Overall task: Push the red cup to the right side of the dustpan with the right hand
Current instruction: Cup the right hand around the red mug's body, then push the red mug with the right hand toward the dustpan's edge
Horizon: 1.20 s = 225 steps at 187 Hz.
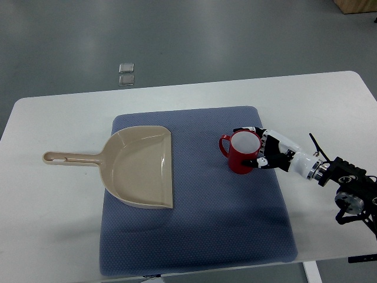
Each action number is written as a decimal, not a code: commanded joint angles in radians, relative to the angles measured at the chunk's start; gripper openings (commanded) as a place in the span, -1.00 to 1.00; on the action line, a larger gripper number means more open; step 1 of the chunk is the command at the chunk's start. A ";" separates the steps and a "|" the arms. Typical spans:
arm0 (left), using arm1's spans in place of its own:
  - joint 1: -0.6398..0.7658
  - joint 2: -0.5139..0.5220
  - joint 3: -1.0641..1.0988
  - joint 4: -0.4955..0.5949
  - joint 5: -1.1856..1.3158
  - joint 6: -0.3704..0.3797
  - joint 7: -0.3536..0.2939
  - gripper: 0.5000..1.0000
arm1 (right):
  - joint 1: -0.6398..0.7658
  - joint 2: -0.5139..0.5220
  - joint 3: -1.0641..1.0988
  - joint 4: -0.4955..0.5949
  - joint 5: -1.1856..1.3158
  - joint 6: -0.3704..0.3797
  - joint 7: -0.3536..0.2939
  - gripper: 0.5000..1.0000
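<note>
A red cup (240, 154) with a white inside stands upright on the blue mat (200, 224), its handle pointing left. It is to the right of the beige dustpan (141, 168), with a gap of mat between them. My right hand (266, 148) comes in from the right edge and rests against the cup's right side. Its fingers (254, 131) curve around the cup's far and near edges, touching it. The left arm is not in view.
The white table (53, 224) carries the mat. The dustpan's handle (68, 158) points left over the bare table. Two small clear squares (126, 73) lie on the floor beyond the table's far edge.
</note>
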 commanded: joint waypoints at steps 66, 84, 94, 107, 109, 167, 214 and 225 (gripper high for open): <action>0.001 0.000 -0.001 0.000 0.000 0.000 0.000 1.00 | -0.001 0.030 -0.001 0.000 -0.001 -0.022 0.000 0.73; 0.001 0.000 -0.001 0.000 0.000 0.000 0.000 1.00 | -0.001 0.045 -0.001 0.000 0.000 -0.035 0.000 0.73; 0.001 0.000 0.001 0.000 0.000 0.000 0.000 1.00 | -0.001 0.053 -0.001 0.000 0.000 -0.044 0.000 0.73; 0.001 0.000 0.001 -0.001 0.000 0.000 0.000 1.00 | -0.003 0.068 -0.003 0.000 0.000 -0.059 0.000 0.72; 0.001 0.000 0.001 -0.001 0.000 0.000 0.000 1.00 | -0.003 0.070 -0.003 0.000 0.000 -0.061 0.000 0.73; 0.003 0.000 0.001 -0.001 0.001 0.000 0.000 1.00 | -0.006 0.117 -0.041 0.000 0.000 -0.130 0.000 0.71; 0.003 0.000 0.001 -0.001 0.001 0.000 0.000 1.00 | 0.005 0.156 -0.043 0.005 0.000 -0.140 0.000 0.69; 0.003 0.000 0.001 -0.001 0.001 0.000 0.000 1.00 | 0.005 0.162 -0.043 0.008 -0.001 -0.140 0.000 0.68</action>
